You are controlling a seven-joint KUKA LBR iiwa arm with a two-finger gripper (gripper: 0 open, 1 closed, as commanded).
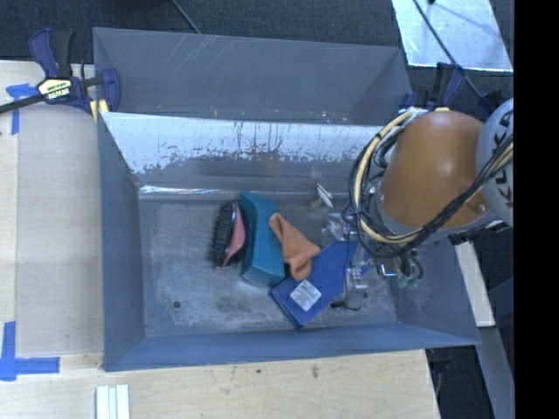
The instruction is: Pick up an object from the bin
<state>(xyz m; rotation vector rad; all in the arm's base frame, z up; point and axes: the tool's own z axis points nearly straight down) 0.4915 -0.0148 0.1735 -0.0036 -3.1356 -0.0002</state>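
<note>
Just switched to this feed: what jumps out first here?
The arm's orange cover looms over the right side of the bin, with the gripper down by a blue pack bearing a white label. Just left, mid-floor, an orange cloth, a teal box and a black brush lie close together.

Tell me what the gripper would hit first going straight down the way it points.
Probably the right edge of the flat blue item with a white label, under the gripper near the right wall of the bin. Depth is unclear; it might reach the floor beside it.
</note>
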